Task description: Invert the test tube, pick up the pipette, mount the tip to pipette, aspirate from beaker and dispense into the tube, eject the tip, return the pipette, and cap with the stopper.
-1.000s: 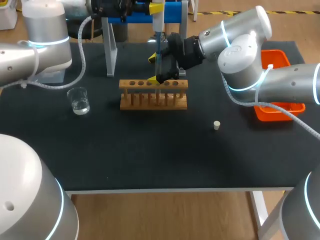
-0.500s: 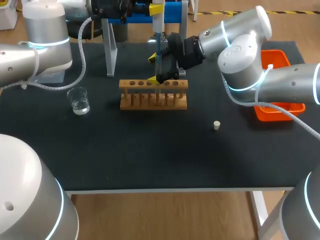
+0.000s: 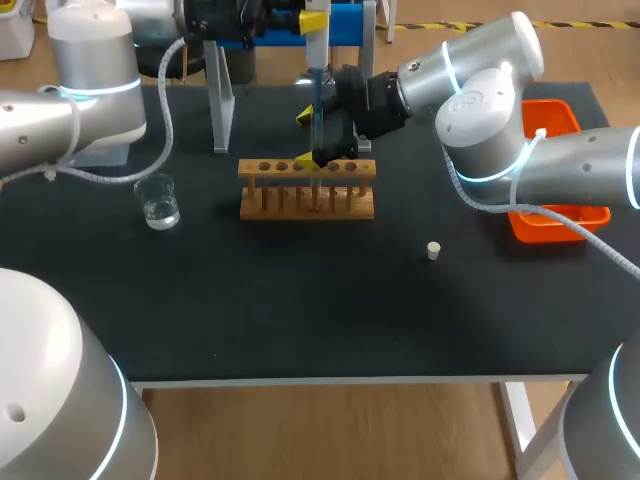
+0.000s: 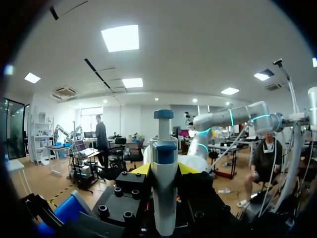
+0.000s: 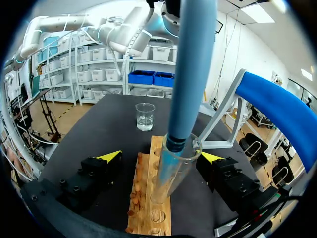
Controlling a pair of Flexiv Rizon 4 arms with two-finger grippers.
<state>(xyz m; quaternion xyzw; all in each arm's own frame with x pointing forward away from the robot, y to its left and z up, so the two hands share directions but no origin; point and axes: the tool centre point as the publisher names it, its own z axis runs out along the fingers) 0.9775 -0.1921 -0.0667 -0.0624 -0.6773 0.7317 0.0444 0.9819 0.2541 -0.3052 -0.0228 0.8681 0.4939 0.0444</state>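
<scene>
My left gripper (image 3: 312, 20) is high over the rack, shut on the white and blue pipette (image 3: 316, 60), which hangs straight down. In the left wrist view the pipette (image 4: 164, 198) sits between that gripper's (image 4: 163, 169) yellow tips. Its blue tip (image 5: 190, 74) reaches into the mouth of the glass test tube (image 5: 171, 168), which stands upright in the wooden rack (image 5: 146, 198). My right gripper (image 5: 161, 157) is open, one finger on each side of the tube and clear of it. In the head view the right gripper (image 3: 308, 138) is at the tube (image 3: 318, 150) above the rack (image 3: 307, 200).
A glass beaker (image 3: 158, 203) with some clear liquid stands left of the rack. The small white stopper (image 3: 433, 250) lies on the black mat to the right. An orange tray (image 3: 560, 215) is at the right edge. A blue-topped stand (image 3: 345, 20) is behind the rack.
</scene>
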